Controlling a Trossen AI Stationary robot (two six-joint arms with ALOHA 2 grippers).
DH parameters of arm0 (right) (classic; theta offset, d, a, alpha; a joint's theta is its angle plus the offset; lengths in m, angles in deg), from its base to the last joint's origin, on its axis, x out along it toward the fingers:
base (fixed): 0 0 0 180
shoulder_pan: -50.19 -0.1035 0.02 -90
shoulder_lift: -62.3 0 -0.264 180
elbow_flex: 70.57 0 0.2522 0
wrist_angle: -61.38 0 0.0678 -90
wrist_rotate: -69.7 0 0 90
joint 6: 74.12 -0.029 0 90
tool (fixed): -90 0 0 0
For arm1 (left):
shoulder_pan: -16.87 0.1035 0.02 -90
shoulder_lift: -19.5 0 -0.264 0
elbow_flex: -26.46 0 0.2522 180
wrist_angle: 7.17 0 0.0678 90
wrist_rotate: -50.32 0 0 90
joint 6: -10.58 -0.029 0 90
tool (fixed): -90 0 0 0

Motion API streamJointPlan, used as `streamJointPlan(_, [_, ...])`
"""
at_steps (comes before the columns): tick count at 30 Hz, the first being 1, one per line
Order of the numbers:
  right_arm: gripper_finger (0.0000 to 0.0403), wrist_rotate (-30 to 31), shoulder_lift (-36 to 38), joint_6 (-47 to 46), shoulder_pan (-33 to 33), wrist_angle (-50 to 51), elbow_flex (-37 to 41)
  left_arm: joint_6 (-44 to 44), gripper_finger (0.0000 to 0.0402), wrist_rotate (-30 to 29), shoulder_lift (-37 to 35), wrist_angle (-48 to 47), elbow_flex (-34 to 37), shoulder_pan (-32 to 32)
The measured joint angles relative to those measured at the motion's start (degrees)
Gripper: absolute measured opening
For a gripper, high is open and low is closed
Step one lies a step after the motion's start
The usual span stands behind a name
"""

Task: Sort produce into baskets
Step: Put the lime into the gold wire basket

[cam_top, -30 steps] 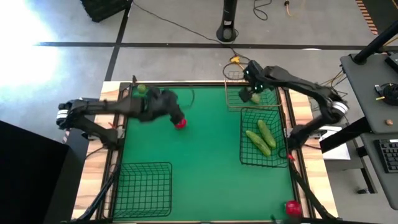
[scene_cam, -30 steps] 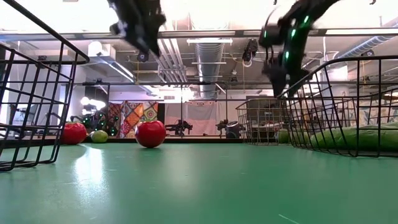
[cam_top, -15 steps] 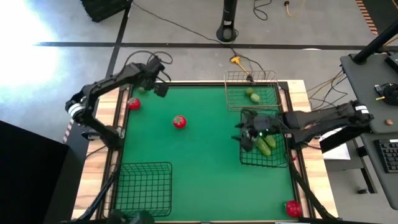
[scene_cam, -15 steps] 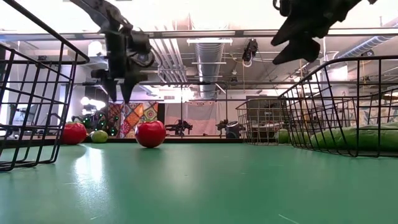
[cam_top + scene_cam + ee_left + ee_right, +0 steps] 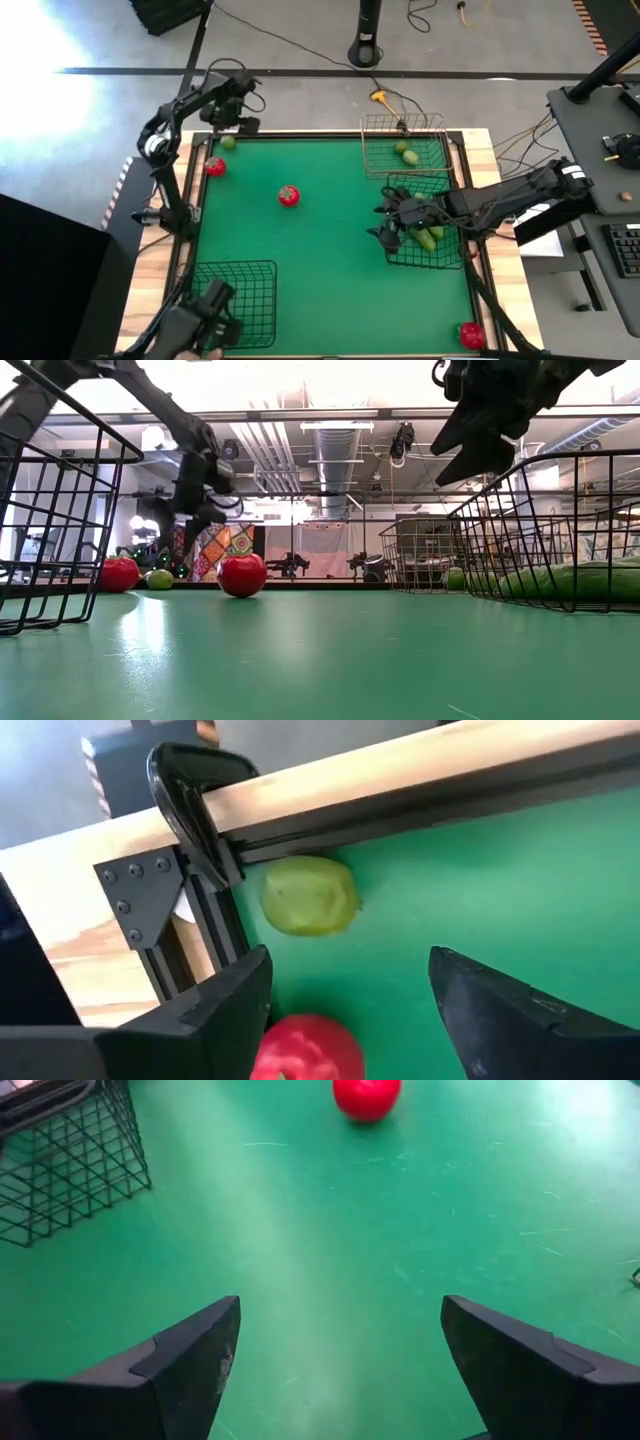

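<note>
My left gripper (image 5: 350, 1010) is open and empty above the mat's far-left corner (image 5: 232, 122). A small round light-green piece (image 5: 308, 895) lies on the mat ahead of it, with a glossy red piece (image 5: 305, 1045) beside it. A second red piece (image 5: 288, 196) lies mid-mat. My right gripper (image 5: 340, 1370) is open and empty, raised by the left wall of the right black basket (image 5: 392, 240). That basket holds green cucumber-like pieces (image 5: 428, 236). The tan basket (image 5: 375, 150) holds two light-green pieces (image 5: 408, 155).
Another black basket (image 5: 232, 300) stands at the near left. A third red piece (image 5: 470, 333) lies on the mat at the near right. A black bracket (image 5: 185, 795) clamps the table's wooden rim by the light-green piece. Bare mat lies between the baskets.
My left gripper has gone from the mid-mat red piece toward the far-left corner and has come lower there; that red piece stays put. My right gripper has gone from over the tan basket toward the near edge, to the right black basket's left wall.
</note>
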Motion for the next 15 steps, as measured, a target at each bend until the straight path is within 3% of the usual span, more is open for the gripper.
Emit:
streamJointPlan(4, [0.0348,0.19,-0.40,-0.55,0.00,-0.23,0.00,-0.46,0.0283,4.40,4.43,-3.43,-3.77,1.60])
streamJointPlan(8, [0.0353,0.18,-0.38,-0.37,0.00,-0.24,0.00,-0.55,0.0302,5.25,6.81,-5.15,-7.74,2.51])
streamJointPlan(15, [0.0352,0.18,-0.34,0.49,0.00,-0.22,-0.26,1.46,0.0290,12.72,9.67,-7.10,-10.04,4.49])
